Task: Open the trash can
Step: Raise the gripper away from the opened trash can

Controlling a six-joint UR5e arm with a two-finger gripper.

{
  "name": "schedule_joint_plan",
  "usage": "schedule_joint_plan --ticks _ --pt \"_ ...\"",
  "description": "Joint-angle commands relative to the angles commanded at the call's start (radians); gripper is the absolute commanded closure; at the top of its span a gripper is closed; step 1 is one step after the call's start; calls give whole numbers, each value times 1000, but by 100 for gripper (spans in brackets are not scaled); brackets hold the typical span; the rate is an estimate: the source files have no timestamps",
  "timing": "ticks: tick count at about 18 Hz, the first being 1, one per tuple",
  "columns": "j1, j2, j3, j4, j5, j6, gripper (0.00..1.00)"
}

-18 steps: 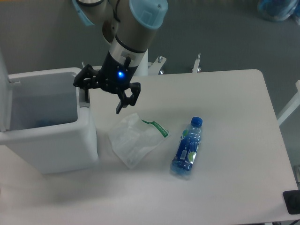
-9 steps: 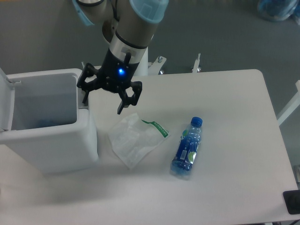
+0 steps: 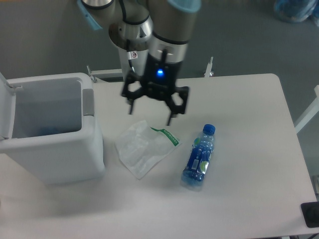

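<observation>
The trash can [image 3: 55,149] is a large light-grey bin at the left of the table. Its lid [image 3: 6,107] stands up at the far left and the inside shows, with something blue at the bottom. A darker grey tab [image 3: 87,101] sits on its right rim. My gripper [image 3: 150,116] is open and empty, fingers pointing down, hovering above the table to the right of the bin, over the upper edge of a clear plastic bag [image 3: 144,147].
A blue water bottle [image 3: 199,158] lies on its side right of the bag. The white table [image 3: 239,199] has its right edge near x 600. A dark object [image 3: 311,214] sits at the bottom right corner.
My gripper has moved right, away from the bin's right rim, and turned so both fingers show spread apart. The bin stays open.
</observation>
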Motion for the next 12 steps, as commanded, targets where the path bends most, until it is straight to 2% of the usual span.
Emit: schedule_joint_plan --ticks 2,3,5,12 --pt "52 -48 -5 9 110 77 0" --pt "55 -66 -8 9 155 116 0" --pt "81 -107 -14 11 209 181 0" --pt "94 -158 -17 81 217 226 0"
